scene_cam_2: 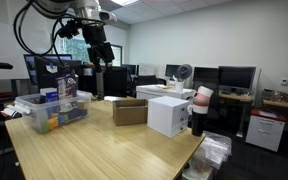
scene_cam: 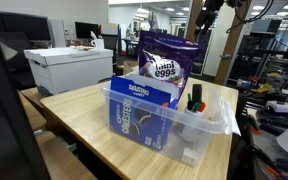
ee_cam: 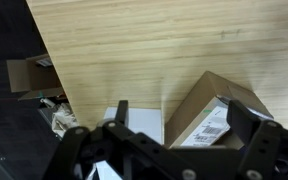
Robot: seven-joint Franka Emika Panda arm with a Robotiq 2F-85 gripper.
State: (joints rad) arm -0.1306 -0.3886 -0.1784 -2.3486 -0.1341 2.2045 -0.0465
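Note:
My gripper [ee_cam: 184, 110] hangs open high above the wooden table [ee_cam: 134, 40], with nothing between its fingers. Below it in the wrist view lies a brown cardboard box [ee_cam: 222, 112] with a white barcode label, and beside that a white box [ee_cam: 139, 125]. In an exterior view the gripper [scene_cam_2: 102, 58] points down above the table's far side, well over the brown box [scene_cam_2: 130, 111] and the white box [scene_cam_2: 169, 114]. The clear plastic bin [scene_cam: 209, 122] holds a blue carton [scene_cam: 139, 108], a purple mini eggs bag [scene_cam: 166, 62] and markers.
The clear bin [scene_cam_2: 54, 108] stands at the table's left end. Stacked cups [scene_cam_2: 200, 108] stand by the white box. A white carton [scene_cam: 69, 68] rests on a neighbouring desk. Beyond the table edge an open cardboard box [ee_cam: 29, 75] sits on the floor. Desks with monitors [scene_cam_2: 234, 78] line the room.

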